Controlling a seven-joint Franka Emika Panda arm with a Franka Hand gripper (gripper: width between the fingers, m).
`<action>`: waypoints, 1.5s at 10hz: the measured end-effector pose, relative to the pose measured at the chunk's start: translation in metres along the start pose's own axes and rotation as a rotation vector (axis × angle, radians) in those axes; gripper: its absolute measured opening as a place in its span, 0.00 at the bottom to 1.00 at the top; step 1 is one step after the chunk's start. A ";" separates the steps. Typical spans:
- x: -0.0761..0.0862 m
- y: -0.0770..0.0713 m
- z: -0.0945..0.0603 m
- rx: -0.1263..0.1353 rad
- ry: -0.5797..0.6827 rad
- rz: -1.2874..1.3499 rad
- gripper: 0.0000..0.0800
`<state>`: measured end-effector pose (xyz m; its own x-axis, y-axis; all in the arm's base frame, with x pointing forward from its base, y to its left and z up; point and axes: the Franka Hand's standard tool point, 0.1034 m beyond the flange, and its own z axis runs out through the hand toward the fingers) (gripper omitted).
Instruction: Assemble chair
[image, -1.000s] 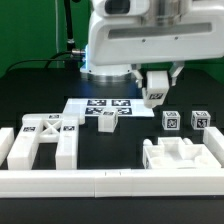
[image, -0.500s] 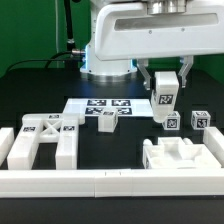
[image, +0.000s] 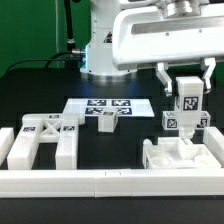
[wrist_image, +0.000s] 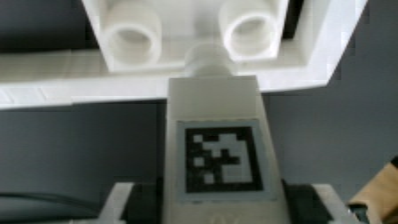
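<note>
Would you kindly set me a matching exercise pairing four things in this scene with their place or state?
Things:
1 gripper
2 X-braced frame
3 marker board
4 rail

Place or state:
A lying flat, mid-table
B shut on a leg
C running across the foreground
D at the exterior view's left

Pairs: 1-B, 2-D, 3-A, 4-C

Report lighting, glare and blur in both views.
Exterior view: the white arm housing is brightly lit, nearly washed out, against the dark table; the leg in the gripper looks slightly soft. Wrist view: the leg's tag is fairly legible, while the holed white part beyond it is blurred and bright.
</note>
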<state>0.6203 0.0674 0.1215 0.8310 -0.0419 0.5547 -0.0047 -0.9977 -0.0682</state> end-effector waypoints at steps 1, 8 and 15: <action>-0.001 -0.001 0.001 0.001 -0.017 -0.004 0.36; -0.004 -0.025 0.030 0.021 -0.049 -0.073 0.36; -0.010 -0.026 0.040 0.022 -0.052 -0.097 0.36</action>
<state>0.6343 0.0956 0.0850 0.8547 0.0581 0.5158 0.0886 -0.9955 -0.0347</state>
